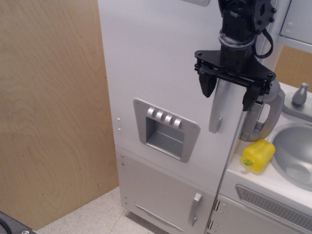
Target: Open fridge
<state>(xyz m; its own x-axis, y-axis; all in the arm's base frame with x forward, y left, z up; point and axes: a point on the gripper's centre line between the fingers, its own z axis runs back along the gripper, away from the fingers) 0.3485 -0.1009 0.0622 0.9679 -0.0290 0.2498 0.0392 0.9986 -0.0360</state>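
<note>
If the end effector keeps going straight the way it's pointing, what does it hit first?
Probably the long silver handle on the fridge door: the open end effector straddles it. Depth is unclear from this single view.

Lighting: even, soft indoor light, moderately bright. Slight overall softness and grain; faint sheen on the tall white fridge door. Recessed silver dispenser panel shaded inside.
</note>
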